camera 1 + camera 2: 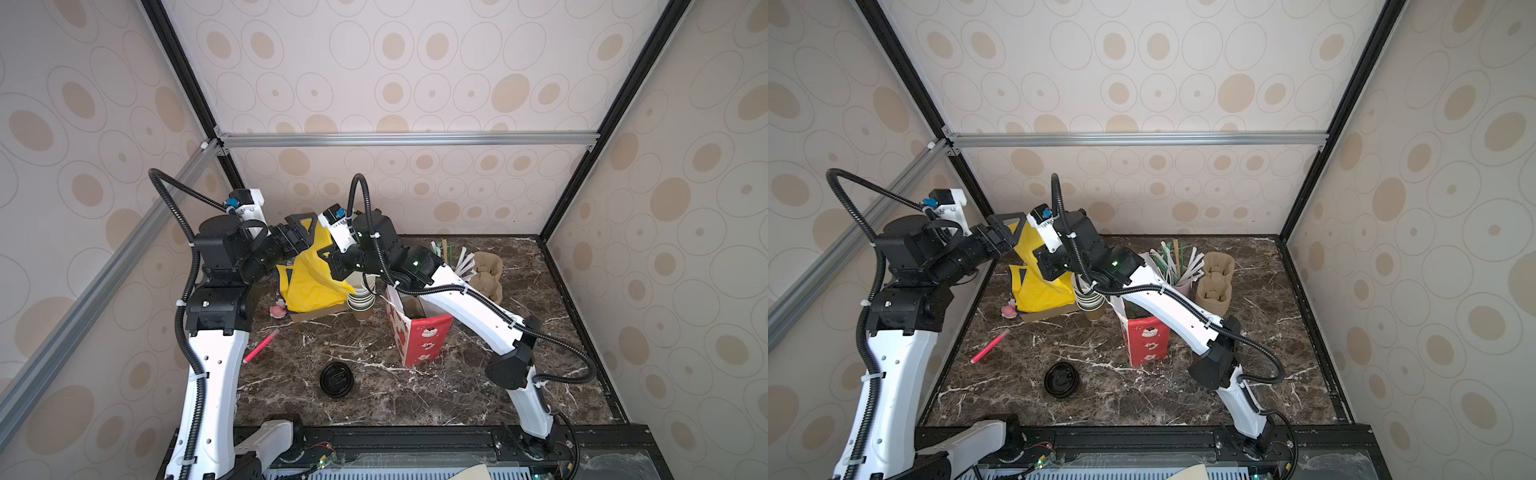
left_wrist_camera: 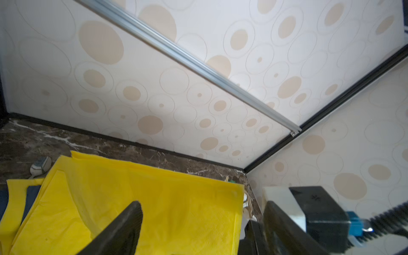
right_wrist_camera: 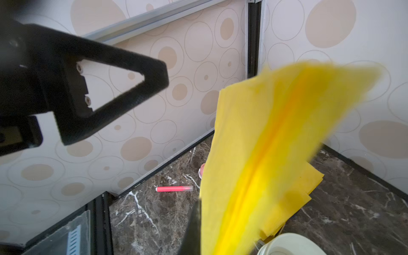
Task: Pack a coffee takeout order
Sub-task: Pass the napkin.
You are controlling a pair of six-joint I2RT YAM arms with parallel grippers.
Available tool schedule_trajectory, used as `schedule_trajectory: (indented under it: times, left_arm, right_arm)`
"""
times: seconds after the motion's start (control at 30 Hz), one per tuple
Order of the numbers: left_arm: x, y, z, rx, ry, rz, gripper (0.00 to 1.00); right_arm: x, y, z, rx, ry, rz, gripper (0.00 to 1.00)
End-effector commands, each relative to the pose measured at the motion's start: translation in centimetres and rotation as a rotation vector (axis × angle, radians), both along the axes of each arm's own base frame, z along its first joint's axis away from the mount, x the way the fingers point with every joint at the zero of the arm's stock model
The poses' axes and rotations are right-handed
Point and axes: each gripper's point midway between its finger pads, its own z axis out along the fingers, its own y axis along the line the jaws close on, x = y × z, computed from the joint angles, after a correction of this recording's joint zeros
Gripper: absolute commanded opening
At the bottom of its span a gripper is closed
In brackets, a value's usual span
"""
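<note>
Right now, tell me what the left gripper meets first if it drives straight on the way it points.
The yellow napkin: it hangs just ahead of the open jaws of the left gripper, held up by the right gripper. Whether it touches them is unclear.

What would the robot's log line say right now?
left gripper: open | right gripper: shut on yellow napkin | red bag: open top

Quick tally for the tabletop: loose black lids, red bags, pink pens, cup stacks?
Loose black lid: 1
Red bag: 1
Pink pen: 1
Cup stack: 1
Total: 4
</note>
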Motion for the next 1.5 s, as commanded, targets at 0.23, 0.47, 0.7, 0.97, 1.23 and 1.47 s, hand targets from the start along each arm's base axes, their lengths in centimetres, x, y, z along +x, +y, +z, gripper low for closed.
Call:
schedule_trajectory:
  times: [0.23,0.47,0.7,0.97,1.23,1.47]
  left_arm:
    - [-2.4,-0.7,8.0,0.232,-0.371,-0.021,0.78]
    - [-5.2,-8.1,5.9,0.373,-0.520,-0.461,0.80]
    - [-7.1,-12.0,2.3,0.541,-0.647,-0.645,0.83]
    - [-9.5,-14.9,0.8,0.547,-0.733,-0.887,0.85]
    - [-8.5,-15.2,-1.2,0.587,-0.674,-0.896,0.90]
    - [-8.0,-15.6,-2.4,0.629,-0.682,-0.876,0.92]
  right_arm:
    - [-1.3,-8.9,5.9,0.166,0.244,-0.013,0.00]
    - [-1.2,-14.3,6.5,0.140,0.224,0.003,0.00]
    - [-3.5,-15.2,8.0,0.148,0.234,0.128,0.00]
    - [-5.8,-14.1,8.9,0.194,0.267,0.296,0.00]
    - [-7.1,-13.4,10.2,0.238,0.289,0.401,0.00]
    - [-7.4,-12.7,11.0,0.276,0.336,0.467,0.00]
